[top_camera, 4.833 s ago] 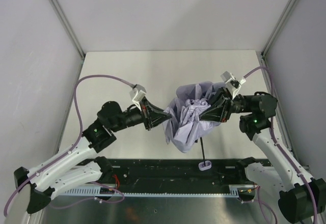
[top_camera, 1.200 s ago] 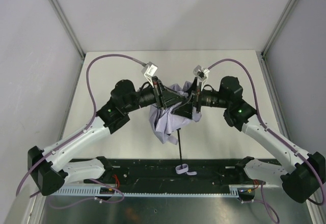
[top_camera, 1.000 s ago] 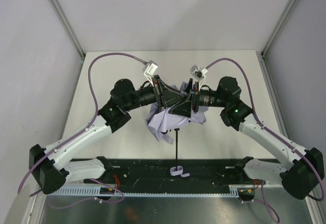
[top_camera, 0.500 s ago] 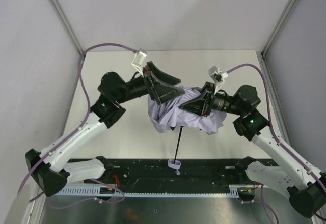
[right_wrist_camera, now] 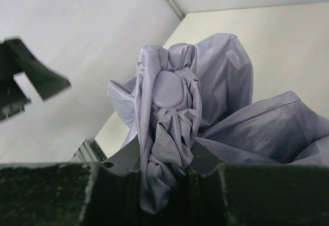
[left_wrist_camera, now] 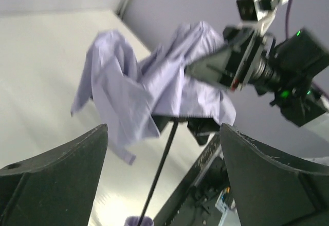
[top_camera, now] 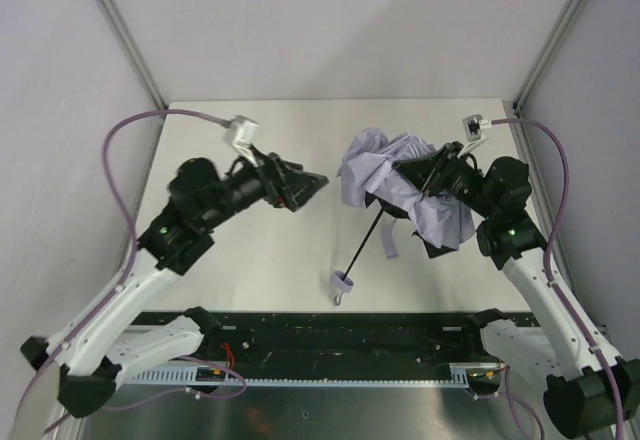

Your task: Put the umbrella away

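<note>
Drooping umbrella (right_wrist_camera: 169,90) within right end effector (right_wrist_camera: 165,172)

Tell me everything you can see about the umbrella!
The umbrella is a small folding one with floppy, crumpled lavender-grey fabric, not spread open and not wrapped neatly. A round cap sits at its tip. A thin black shaft slants down to a small pale handle near the front edge of the table. The right end effector pinches the bunched fabric below the cap, holding it up. The left end effector is open and not touching it.
</note>
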Controlling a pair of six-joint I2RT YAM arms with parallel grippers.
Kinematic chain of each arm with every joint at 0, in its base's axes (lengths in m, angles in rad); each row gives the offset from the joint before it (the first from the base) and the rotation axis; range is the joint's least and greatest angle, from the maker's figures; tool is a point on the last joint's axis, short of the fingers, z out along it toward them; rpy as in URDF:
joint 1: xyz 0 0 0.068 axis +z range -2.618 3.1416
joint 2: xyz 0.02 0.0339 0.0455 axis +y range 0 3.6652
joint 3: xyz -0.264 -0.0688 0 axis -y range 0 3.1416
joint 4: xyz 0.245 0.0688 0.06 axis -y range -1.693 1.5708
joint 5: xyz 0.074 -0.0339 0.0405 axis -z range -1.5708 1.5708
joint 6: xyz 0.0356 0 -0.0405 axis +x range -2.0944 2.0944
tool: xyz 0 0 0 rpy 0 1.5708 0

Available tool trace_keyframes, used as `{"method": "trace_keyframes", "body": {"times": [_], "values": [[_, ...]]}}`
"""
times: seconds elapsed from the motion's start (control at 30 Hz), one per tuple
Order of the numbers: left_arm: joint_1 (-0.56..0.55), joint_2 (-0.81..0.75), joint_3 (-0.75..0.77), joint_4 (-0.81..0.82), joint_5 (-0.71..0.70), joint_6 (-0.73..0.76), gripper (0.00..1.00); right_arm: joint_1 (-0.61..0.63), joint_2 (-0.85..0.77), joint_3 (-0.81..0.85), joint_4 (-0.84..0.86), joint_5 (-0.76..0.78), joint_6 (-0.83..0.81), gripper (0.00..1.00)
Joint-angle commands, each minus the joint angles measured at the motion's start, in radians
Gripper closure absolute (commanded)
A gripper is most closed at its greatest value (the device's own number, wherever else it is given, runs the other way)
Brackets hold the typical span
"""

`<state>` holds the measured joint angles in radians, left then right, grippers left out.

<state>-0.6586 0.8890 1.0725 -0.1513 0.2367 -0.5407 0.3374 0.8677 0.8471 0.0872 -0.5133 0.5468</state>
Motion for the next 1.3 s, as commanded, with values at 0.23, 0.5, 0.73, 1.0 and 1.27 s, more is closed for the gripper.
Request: {"method": "trace_keyframes", "body": {"times": [0.23,0.5,0.73,1.0,1.27], "values": [[-0.149,0.323,0.099,0.014,-0.017,-0.016,0.04,-0.077,0.012,0.013,0.072,-0.166,0.083,1.00],[-0.158,0.300,0.085,0.059,-0.011,-0.040,0.42,-0.075,-0.016,0.013,-0.053,-0.260,-0.023,1.00],[-0.169,0.255,0.041,0.114,0.083,-0.083,0.22,-0.070,-0.068,0.007,-0.082,-0.301,-0.024,1.00],[-0.178,0.161,-0.002,0.094,0.081,-0.039,0.97,-0.090,-0.117,0.003,-0.068,-0.344,0.021,1.00],[-0.082,0.029,-0.017,0.001,0.149,0.152,1.00,-0.131,-0.056,0.003,-0.014,-0.659,-0.030,1.00]]}}
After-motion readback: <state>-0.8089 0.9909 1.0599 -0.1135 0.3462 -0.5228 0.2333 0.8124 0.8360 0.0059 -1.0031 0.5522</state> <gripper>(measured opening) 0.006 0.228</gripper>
